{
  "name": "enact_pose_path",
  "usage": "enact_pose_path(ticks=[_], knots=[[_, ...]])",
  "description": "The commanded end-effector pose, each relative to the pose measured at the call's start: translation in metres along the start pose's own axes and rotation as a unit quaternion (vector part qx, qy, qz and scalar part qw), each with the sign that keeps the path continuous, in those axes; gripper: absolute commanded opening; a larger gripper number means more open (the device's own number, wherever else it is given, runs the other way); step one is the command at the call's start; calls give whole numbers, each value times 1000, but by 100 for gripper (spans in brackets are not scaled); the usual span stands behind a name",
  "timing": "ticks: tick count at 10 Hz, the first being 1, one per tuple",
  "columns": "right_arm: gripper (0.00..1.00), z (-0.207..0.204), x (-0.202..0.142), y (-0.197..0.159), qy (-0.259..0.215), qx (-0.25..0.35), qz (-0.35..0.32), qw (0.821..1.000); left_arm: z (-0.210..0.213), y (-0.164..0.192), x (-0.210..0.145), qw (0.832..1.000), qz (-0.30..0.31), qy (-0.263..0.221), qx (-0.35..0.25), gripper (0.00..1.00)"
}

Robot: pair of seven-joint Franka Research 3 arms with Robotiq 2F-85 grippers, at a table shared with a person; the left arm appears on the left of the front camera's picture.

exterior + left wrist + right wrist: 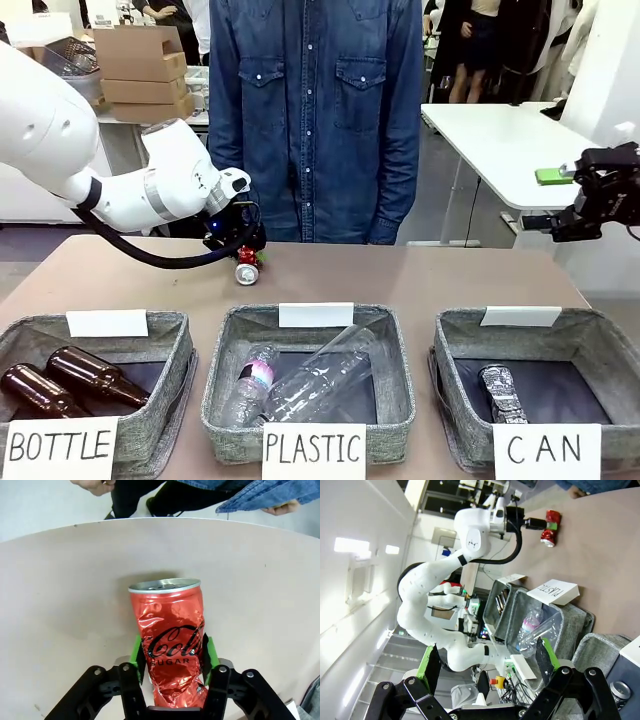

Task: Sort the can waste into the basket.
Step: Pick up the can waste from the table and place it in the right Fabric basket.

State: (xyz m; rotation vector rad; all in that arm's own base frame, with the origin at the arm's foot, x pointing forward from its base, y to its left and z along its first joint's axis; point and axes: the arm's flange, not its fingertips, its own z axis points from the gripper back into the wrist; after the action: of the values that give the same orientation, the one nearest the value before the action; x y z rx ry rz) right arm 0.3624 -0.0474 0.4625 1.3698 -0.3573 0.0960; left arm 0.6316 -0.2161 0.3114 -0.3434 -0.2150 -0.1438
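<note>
While my left end effector (pixel 172 667) pinches the red can (pixel 170 630) mid-body at lower centre, it seems light, crushable, slippery.

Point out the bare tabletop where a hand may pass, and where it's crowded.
Free: the table between the red can and the right edge, behind the three baskets. Crowded: the near edge, where the BOTTLE basket, PLASTIC basket and CAN basket sit side by side, and around the left gripper, shut on the red can.

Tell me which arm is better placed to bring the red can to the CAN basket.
Left: its end effector is already shut on the red can. The right end effector is open, raised off the table beside the CAN basket.
</note>
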Motion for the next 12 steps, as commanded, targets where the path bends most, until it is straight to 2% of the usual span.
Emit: enact_pose_path(ticks=[1,2,3,4,7,8,10,11,12], knots=[[100,1,1,1,5,1,9,1000,3,-2,-2,1000,7,-1,5,15],[100,1,1,1,5,1,9,1000,6,-3,-3,1000,8,4,5,5],[100,1,1,1,5,1,9,1000,12,-2,-5,1000,14,16,20,5],[100,1,1,1,5,1,9,1000,26,-2,-10,1000,10,4,17,5],[100,1,1,1,5,1,9,1000,100,-4,-42,1000,-23,3,-11,5],[100,1,1,1,5,1,9,1000,139,-9,-65,999,-48,-2,-6,5],[100,1,1,1,5,1,9,1000,231,-25,-138,992,-127,-7,-23,5],[100,1,1,1,5,1,9,1000,265,-32,-177,984,-169,18,-45,5],[100,1,1,1,5,1,9,1000,287,-40,-215,975,-213,19,-64,5]])
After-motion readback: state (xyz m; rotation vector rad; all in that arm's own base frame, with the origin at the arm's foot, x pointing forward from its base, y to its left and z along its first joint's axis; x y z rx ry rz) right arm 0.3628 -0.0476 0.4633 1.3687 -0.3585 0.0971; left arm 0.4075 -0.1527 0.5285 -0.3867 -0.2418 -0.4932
